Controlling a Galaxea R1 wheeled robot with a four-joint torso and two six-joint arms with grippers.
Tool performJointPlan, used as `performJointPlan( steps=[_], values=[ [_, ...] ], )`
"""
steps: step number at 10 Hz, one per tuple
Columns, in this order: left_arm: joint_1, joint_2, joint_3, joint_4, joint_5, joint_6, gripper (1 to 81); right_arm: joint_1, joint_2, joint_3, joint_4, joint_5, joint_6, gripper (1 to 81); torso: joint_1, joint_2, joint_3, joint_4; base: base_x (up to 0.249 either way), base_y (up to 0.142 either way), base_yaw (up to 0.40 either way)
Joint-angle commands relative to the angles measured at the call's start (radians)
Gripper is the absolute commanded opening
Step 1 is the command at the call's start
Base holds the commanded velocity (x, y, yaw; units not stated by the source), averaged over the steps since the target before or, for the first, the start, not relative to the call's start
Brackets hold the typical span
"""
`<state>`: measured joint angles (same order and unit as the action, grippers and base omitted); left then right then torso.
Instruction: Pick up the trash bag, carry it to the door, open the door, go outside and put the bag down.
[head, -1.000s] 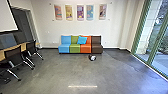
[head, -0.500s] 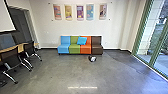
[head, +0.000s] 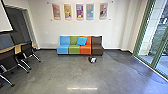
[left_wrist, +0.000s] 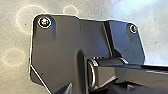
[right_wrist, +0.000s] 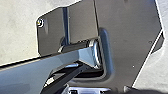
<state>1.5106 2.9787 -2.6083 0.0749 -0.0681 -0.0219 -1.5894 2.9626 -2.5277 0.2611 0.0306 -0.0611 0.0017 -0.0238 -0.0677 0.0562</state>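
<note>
– Five posters (head: 79, 11) are hung on the wall; can any label be read?
– Whatever is printed there is too blurred to be read. A white screen (head: 4, 20) and a dark chair (head: 7, 58) are cut off at the head view's left edge.
– And the trash bag (head: 92, 59)?
– What may be it, a dark-and-white bundle, is seen on the floor before the sofa (head: 63, 49).
– Left gripper, right gripper?
– Whether either is clenched, released or loaded cannot be told.

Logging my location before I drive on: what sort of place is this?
Probably an office lounge or meeting room: a multicoloured sofa under wall panels, chairs at a table, tall glazing.
</note>
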Motion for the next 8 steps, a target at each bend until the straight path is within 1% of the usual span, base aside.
performJointPlan(
  steps=[1, 8],
  values=[
    [-0.045, 0.002, 0.007, 0.013, 0.054, 0.01, 81.1, 0.024, 0.002, 0.009, -0.019, -0.063, -0.009, 81.1, 0.0, 0.0, 0.0, 0.0, 0.163, 0.0, 0.0],
    [-0.043, 0.004, 0.007, 0.013, 0.056, 0.01, 81.1, 0.025, 0.002, 0.011, -0.02, -0.061, -0.009, 81.1, 0.0, 0.0, 0.0, 0.0, 0.146, 0.0, 0.0]
  ],
)
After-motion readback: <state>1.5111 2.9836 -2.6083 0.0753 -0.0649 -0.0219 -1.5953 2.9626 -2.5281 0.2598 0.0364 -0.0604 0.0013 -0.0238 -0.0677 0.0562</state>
